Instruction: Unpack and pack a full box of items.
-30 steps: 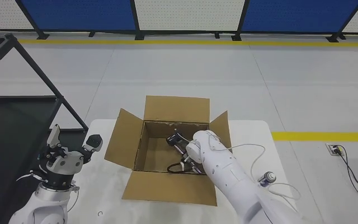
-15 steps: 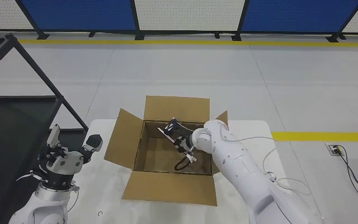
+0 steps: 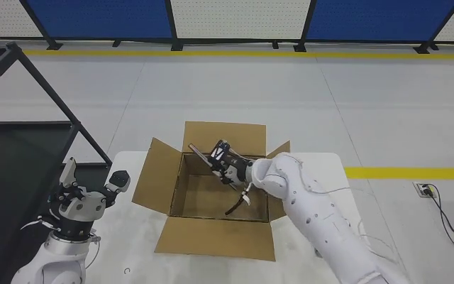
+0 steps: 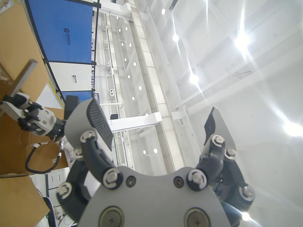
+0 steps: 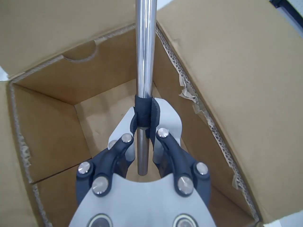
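Box (image 3: 216,241) of brown cardboard sits on the white table (image 3: 135,241) with all four flaps folded out. My right claw (image 3: 221,157) is over the open top, near the back wall. It is squeezed tight on a shiny metal rod (image 3: 202,153), with one dark pad on each side.

From the camera on my right wrist, the right claw (image 5: 144,112) grips the metal rod (image 5: 144,36) close to its near end. A short bit of it pokes back toward my wrist. The long part runs up and away, and its far end is cut off at the picture's edge. I cannot tell how long it is. My claw hides part of the box floor, so I cannot see all that is down there. One inner wall of the box (image 5: 225,72) has torn, ragged paper along its top edge.

From above, the rod is tilted and its tip reaches the back edge of the box. A black cable (image 3: 237,206) hangs in a loop under my right wrist, over the inside of the box.

My left claw (image 3: 94,177) is well apart from the box, off the table's left side. It points up at the ceiling lights, and its two fingers (image 4: 99,119) are spread wide with nothing between them.
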